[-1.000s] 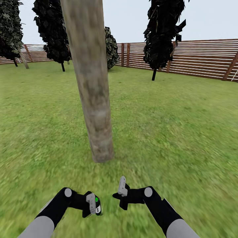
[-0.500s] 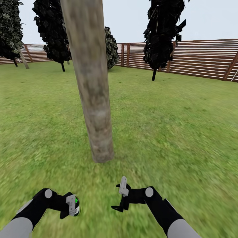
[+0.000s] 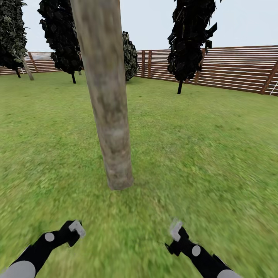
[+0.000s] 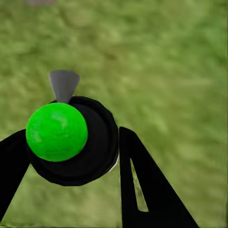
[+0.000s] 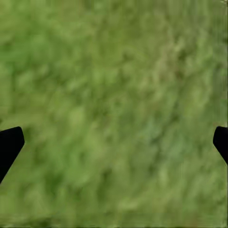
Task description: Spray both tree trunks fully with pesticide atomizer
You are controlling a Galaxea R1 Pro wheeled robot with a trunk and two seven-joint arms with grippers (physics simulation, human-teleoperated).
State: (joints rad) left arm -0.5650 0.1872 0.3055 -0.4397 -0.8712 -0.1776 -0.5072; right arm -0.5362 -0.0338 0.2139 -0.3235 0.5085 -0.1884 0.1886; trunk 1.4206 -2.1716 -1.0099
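Left gripper (image 4: 71, 156) squeezing the round black atomizer (image 4: 76, 142) with shiny green cap, right gripper (image 5: 114, 142) wide open and holding nothing, thick smooth tree trunk (image 3: 106, 96), fuzzy grass (image 3: 200, 146)

A thick tree trunk (image 3: 108, 116) rises from the grass (image 3: 200, 154) straight ahead of both arms, a little left of centre, and is the one near obstacle. Open lawn lies on either side of it and between it and the two hands. The left hand (image 3: 75, 229) and right hand (image 3: 175, 231) hang low and well apart, with bare grass between them. Dark trees (image 3: 189, 38) and the slatted fence (image 3: 239, 67) stand far back.
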